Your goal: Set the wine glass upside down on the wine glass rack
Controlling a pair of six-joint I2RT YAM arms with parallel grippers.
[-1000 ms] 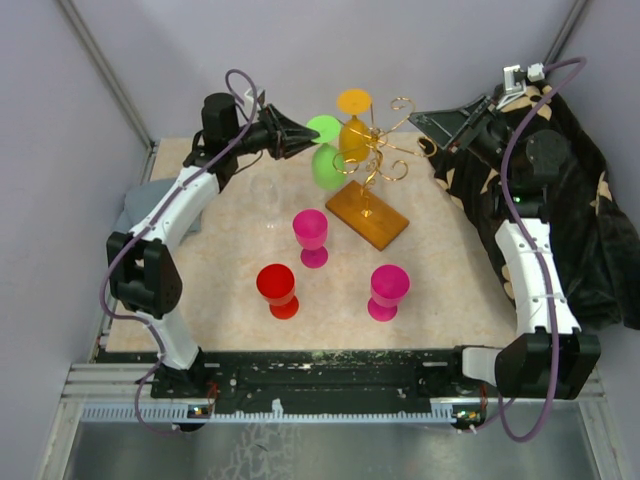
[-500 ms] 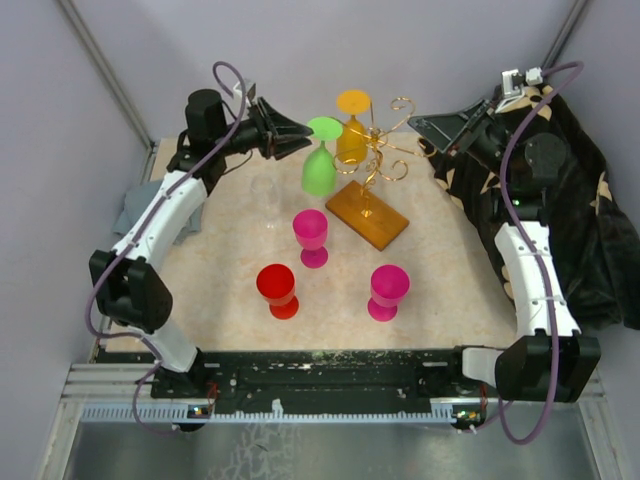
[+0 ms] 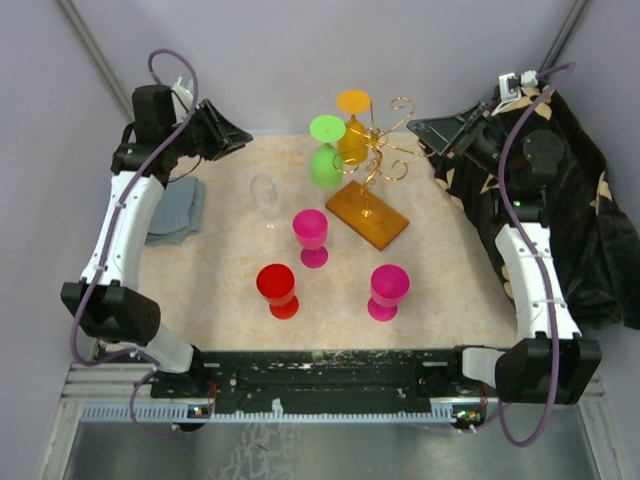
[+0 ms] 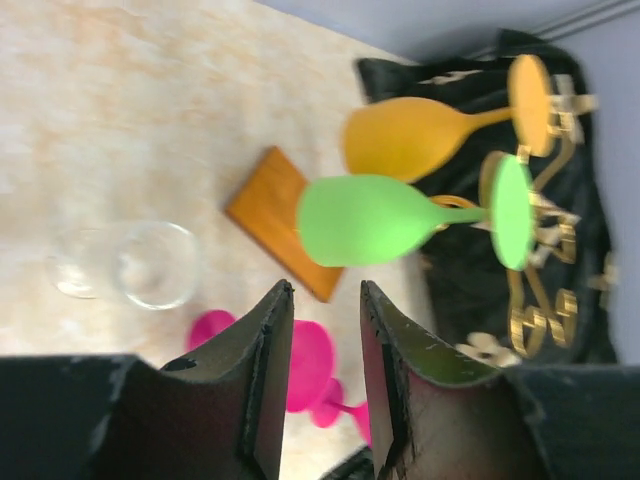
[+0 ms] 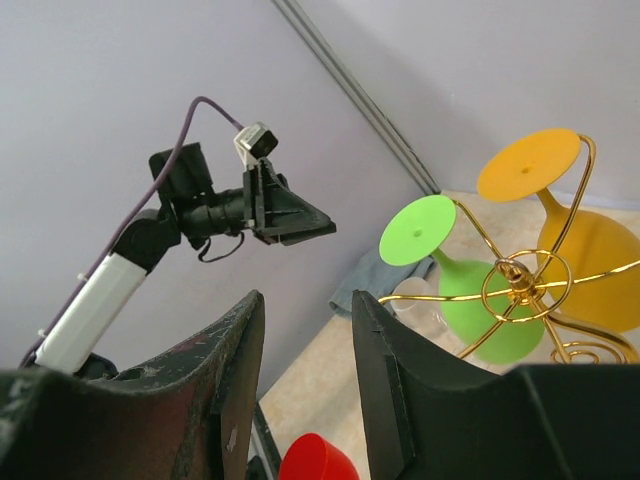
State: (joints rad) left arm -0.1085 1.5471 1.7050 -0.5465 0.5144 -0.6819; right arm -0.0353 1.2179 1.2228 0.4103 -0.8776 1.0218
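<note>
Wine glass (image 3: 325,165), the green one, now hangs upside down on the gold wire rack (image 3: 375,160) with no hand touching it. That is the change that matters.

At far left, the left hand (image 4: 322,300) has pulled back from the rack to the far left corner, above the grey cloth (image 3: 175,210). A second ago it was right up against the green glass. Its jaws now stand moderately apart with nothing between them, so I judge that it has let go and is retreating. Below it, a clear glass (image 3: 265,195) stands on the bench (image 3: 440,290), untouched.

In the middle, the green glass has its foot up in one of the rack's curled arms and its bowl down, just above the amber base (image 3: 367,215). It has not dropped since the hand left. An orange glass (image 3: 352,140) hangs the same way just beside it.

Nearer the arms, two pink glasses (image 3: 311,232) and a red one (image 3: 277,287) stand upright where they were.

On the right, the right hand (image 5: 307,300) hovers beside the rack, unmoved, with its jaws partly apart and empty.

For this glass the placing looks done. The upright glasses may be next.
</note>
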